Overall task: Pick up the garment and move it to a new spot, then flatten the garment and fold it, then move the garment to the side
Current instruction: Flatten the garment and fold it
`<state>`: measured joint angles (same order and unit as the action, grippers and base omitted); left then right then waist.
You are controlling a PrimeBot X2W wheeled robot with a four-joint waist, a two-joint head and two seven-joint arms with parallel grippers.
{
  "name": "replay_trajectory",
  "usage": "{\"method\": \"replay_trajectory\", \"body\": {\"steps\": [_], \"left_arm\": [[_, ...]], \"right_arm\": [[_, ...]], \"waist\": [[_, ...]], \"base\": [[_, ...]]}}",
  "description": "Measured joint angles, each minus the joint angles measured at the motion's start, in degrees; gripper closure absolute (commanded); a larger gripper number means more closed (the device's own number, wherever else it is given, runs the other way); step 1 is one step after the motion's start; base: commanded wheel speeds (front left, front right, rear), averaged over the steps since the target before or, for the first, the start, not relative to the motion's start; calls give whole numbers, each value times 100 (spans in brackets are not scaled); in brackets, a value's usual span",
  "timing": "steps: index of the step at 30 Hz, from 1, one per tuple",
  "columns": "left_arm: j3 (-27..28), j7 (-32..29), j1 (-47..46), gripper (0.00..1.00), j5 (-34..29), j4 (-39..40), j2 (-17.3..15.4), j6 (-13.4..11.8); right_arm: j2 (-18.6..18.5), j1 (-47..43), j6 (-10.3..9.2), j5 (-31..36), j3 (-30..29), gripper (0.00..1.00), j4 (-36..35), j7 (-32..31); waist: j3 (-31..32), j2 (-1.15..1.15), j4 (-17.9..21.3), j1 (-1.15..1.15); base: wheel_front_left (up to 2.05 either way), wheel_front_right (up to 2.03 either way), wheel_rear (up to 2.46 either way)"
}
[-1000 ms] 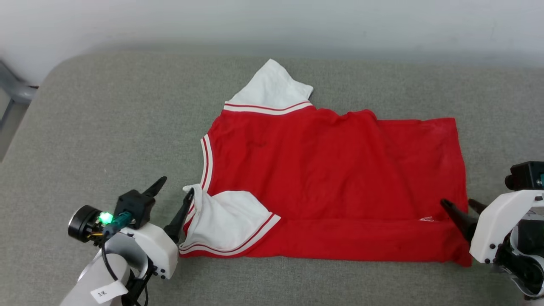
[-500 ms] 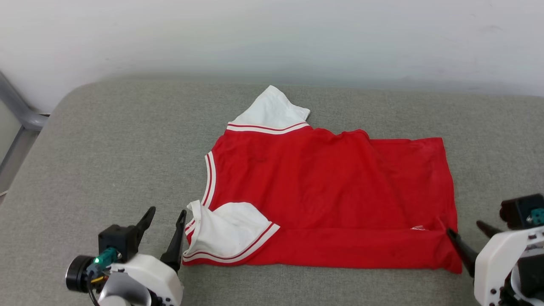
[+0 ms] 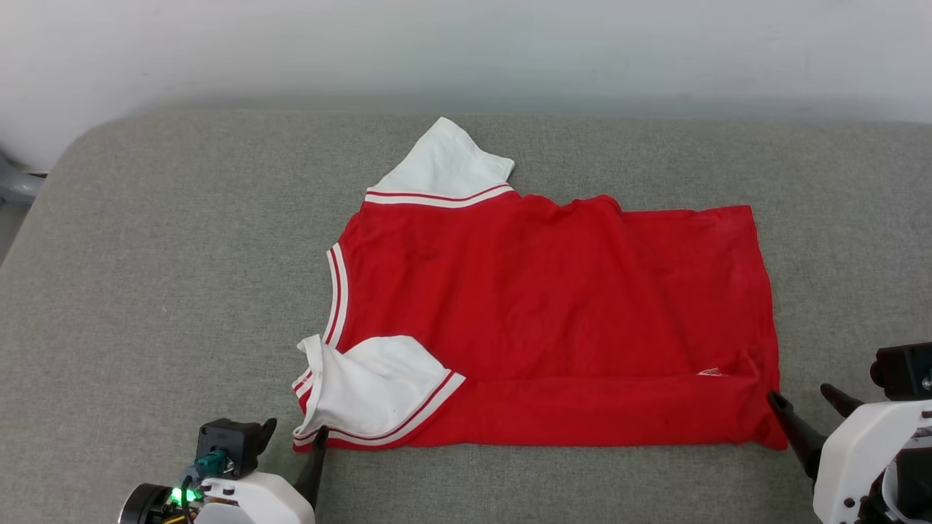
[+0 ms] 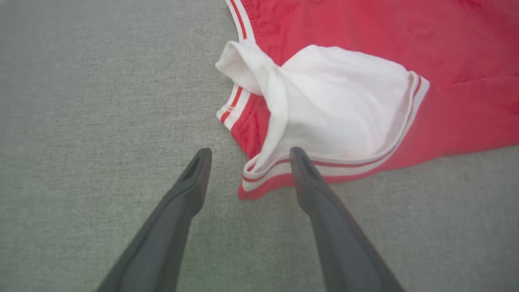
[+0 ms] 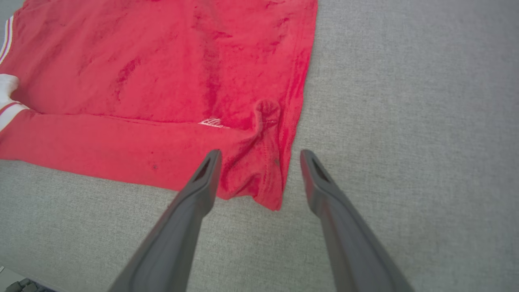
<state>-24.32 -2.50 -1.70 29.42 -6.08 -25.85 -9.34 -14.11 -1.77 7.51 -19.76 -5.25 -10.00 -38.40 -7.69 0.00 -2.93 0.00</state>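
Observation:
The garment point(image 3: 546, 313) lies spread on the grey cushion, red with a small white print showing. Its near long edge is folded up over the body. One white sleeve point(image 3: 444, 164) points to the back. The other sleeve point(image 4: 344, 101) lies crumpled on the near left corner. My left gripper point(image 3: 296, 429) is open just in front of that corner, holding nothing. In the left wrist view its gripper point(image 4: 249, 152) has one finger by the sleeve's striped hem. My right gripper point(image 3: 799, 394) is open at the garment's near right corner point(image 5: 259, 190), which lies between the right gripper point(image 5: 260, 152) fingers, ungripped.
The grey cushioned surface point(image 3: 182, 255) stretches wide on all sides of the garment, with a rounded back left corner. A white wall point(image 3: 466, 44) runs behind it. A grey metal bar point(image 3: 14, 185) shows at the far left edge.
The head camera has shifted. Both open grippers have drawn back toward me: the left from beside the collar to the sleeve's hem, the right off the folded edge to the corner. The garment lies unchanged.

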Motion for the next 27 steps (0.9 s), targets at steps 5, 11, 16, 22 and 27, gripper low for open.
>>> {"method": "replay_trajectory", "body": {"steps": [5, 11, 16, 22, 27], "left_arm": [[-27, -144, -59, 0, 11, -175, 5, -77], [22, -166, -248, 0, 77, -500, 94, -101], [-49, -390, -400, 0, 113, -762, 122, -129], [-143, -504, -475, 100, 182, -839, 196, -25], [-107, -382, -347, 100, 304, -804, 263, -32]], "right_arm": [[25, 8, 0, 2, -4, 0, -89, -22], [21, 74, 1, 12, 10, 0, -132, -23], [-3, 130, 0, 20, 4, 0, -155, -70], [-67, 128, 1, 172, 12, 0, -112, -105], [-214, 73, 1, 449, 51, 0, 122, -248]], "waist": [[-156, 0, 56, 0], [-367, 0, 116, 0], [-485, 0, 135, 0], [-431, 0, 94, 0], [-259, 0, 24, 0]], "base": [[0, 0, 0], [0, 0, 0], [0, 0, 0], [0, 0, 0], [0, 0, 0]]}}
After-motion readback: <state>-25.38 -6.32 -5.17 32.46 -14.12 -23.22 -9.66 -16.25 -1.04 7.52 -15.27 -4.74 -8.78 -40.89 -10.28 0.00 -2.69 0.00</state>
